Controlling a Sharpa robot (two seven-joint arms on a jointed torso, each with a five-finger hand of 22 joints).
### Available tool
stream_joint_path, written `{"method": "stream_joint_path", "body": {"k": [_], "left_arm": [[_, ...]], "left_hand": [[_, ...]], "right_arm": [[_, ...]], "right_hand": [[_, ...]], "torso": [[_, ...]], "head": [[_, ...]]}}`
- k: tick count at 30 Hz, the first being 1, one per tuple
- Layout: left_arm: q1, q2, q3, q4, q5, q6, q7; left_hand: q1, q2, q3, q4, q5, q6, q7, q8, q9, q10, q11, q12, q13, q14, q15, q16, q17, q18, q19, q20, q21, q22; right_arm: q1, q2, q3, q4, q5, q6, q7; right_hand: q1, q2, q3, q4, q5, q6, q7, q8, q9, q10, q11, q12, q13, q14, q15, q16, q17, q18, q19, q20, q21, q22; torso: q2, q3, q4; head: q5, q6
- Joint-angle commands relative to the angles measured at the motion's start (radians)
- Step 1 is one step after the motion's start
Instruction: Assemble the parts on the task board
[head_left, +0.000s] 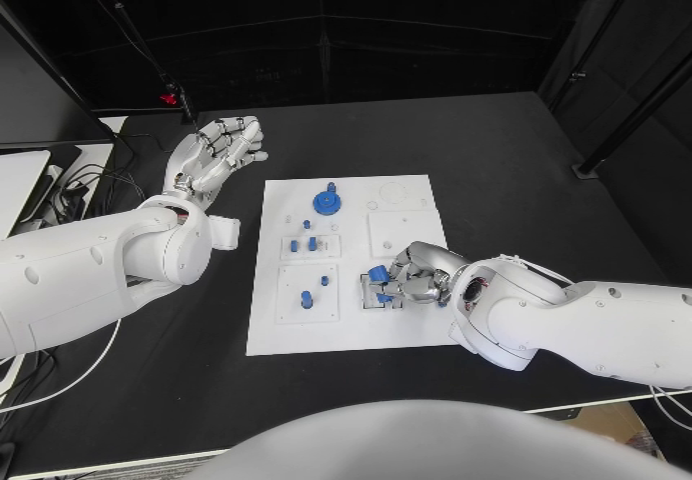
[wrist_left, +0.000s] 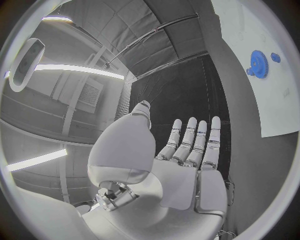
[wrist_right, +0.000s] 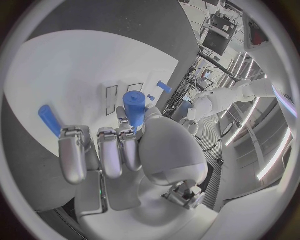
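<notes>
The small blue cylindrical peg (wrist_right: 134, 106) is held in the right hand (head_left: 414, 274), over the lower right part of the flat white task board (head_left: 289, 335). In the right wrist view its long axis runs out along the fingers, and its round flat end faces up toward the camera, away from the board. The silver fingers are curled around it, with the thumb pressing from the side. A second blue part, a long thin bar (wrist_right: 49, 119), lies slanted on the board just beside the fingertips.

The left hand (head_left: 216, 150) holds nothing. It rests well apart from the board, over the black matte table (head_left: 505, 150), with palm up and fingers stretched straight and near each other.

On the upper part of the board stands a blue toothed gear wheel (head_left: 329, 203), lying flat. Some short blue pins (head_left: 304, 244) stand in the white square blocks at the middle
</notes>
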Motion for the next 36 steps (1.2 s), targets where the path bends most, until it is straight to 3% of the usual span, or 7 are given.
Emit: {"method": "stream_joint_path", "body": {"k": [1,18,36], "left_arm": [[0.001,0.000,0.001,0.000,0.000,0.011,0.091],[0.001,0.002,0.001,-0.001,0.000,0.011,0.089],[0.001,0.003,0.001,-0.001,0.000,0.013,0.088]], "left_hand": [[-0.001,0.010,-0.002,-0.003,0.004,-0.009,0.153,0.006,-0.001,-0.004,0.000,0.005,-0.001,-0.005,-0.001,0.004,-0.002,-0.011,-0.005,0.000,0.007,-0.002],[-0.001,0.010,-0.002,-0.003,0.004,-0.009,0.153,0.006,-0.001,-0.004,0.000,0.005,-0.001,-0.005,-0.001,0.004,-0.002,-0.011,-0.005,0.000,0.007,-0.002],[-0.001,0.010,-0.002,-0.003,0.004,-0.009,0.153,0.006,-0.001,-0.004,0.000,0.005,-0.001,-0.005,-0.001,0.004,-0.002,-0.011,-0.005,0.000,0.007,-0.002]], "right_arm": [[0.001,0.003,0.000,0.004,-0.056,0.019,-0.016],[0.001,0.015,0.001,0.002,-0.084,0.071,-0.043],[0.001,0.032,0.001,-0.009,-0.130,0.079,-0.053]], "right_hand": [[-0.021,-0.001,-0.011,0.000,0.008,0.049,-0.036,-0.010,-0.003,0.108,-0.007,0.003,0.263,0.108,-0.007,0.002,0.263,0.003,0.079,-0.009,-0.004,0.249],[-0.059,-0.003,-0.050,0.000,0.003,0.066,-0.035,-0.039,-0.009,0.108,-0.007,0.003,0.263,0.108,-0.009,0.002,0.263,0.004,0.077,-0.011,-0.007,0.248],[-0.099,0.000,-0.093,0.000,-0.028,0.074,-0.033,-0.061,-0.010,0.108,-0.004,0.003,0.263,0.108,-0.008,0.002,0.263,0.006,0.072,-0.011,-0.013,0.246]], "torso": [[0.001,-0.0003,-0.0008],[0.000,0.0002,0.0007],[0.000,0.0000,0.0010]], "head": [[0.003,0.000],[0.005,0.000],[0.006,0.000]]}}
